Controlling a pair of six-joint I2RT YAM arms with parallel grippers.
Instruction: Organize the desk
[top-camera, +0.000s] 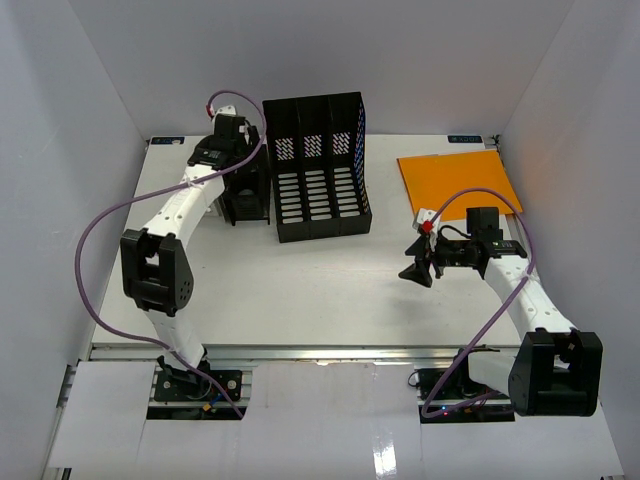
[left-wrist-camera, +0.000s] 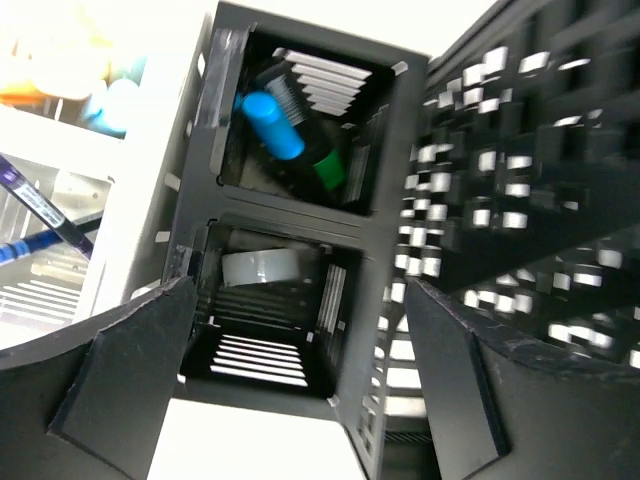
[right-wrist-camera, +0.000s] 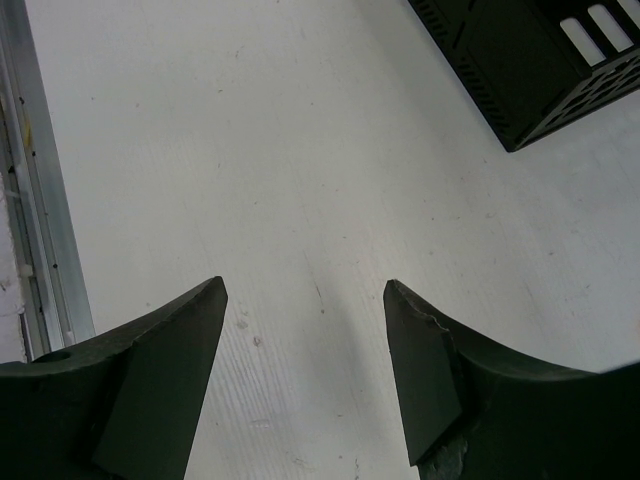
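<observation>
Wide apart, the left fingers hang over a small black organizer tight against the file rack. The right fingers, less wide, hover above open white tabletop, between its front rail and the rack's corner.

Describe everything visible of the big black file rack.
The black file rack looks like plastic. It has three slots, perforated walls at the back and a slatted floor. It stands upright at the rear middle of the desk, empty as far as seen. A smaller black organizer sits close at its left.
</observation>
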